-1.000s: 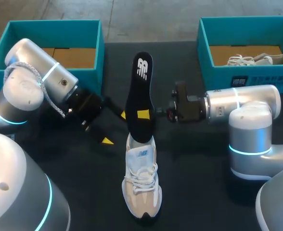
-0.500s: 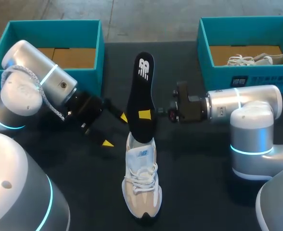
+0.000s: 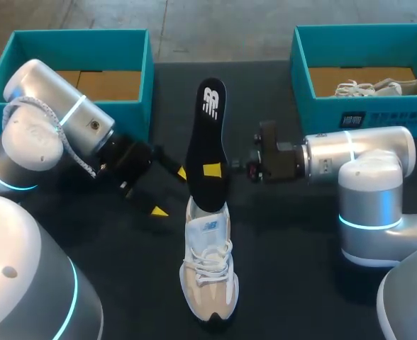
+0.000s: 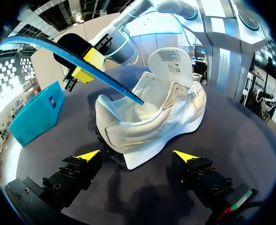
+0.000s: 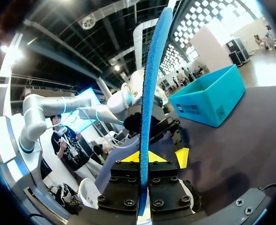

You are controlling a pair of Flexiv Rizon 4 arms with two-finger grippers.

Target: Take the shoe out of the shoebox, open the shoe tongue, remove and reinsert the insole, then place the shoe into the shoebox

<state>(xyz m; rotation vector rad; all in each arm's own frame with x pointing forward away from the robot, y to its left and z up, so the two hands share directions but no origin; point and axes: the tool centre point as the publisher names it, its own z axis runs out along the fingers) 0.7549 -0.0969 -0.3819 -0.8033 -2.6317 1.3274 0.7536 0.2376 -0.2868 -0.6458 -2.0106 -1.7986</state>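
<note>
head view: the shoe [image 3: 208,265] is set upright on the dark table [image 3: 301,283], its toe towards the robot. the black insole [image 3: 207,145] is held on end above the shoe's heel opening, its lower end just inside the shoe. the right gripper [image 3: 212,169] is clamped on the insole above the heel. the left gripper [image 3: 171,191] is held just beside the shoe's heel on the left, with its fingers spread apart and nothing between them. the left shoebox [image 3: 134,42] is seen well beyond the shoe, and the right shoebox [image 3: 301,64], with a second shoe [image 3: 379,88] in it, likewise.

left wrist view: the shoe [image 4: 152,122] is seen heel-first just ahead of the spread left gripper [image 4: 137,155], untouched by either tip. the insole [image 4: 114,84] is slanted down into the shoe's opening, pinched by the right gripper [image 4: 86,65].

right wrist view: the insole [image 5: 152,93] is seen edge-on, gripped from both sides by the right gripper [image 5: 144,157].
</note>
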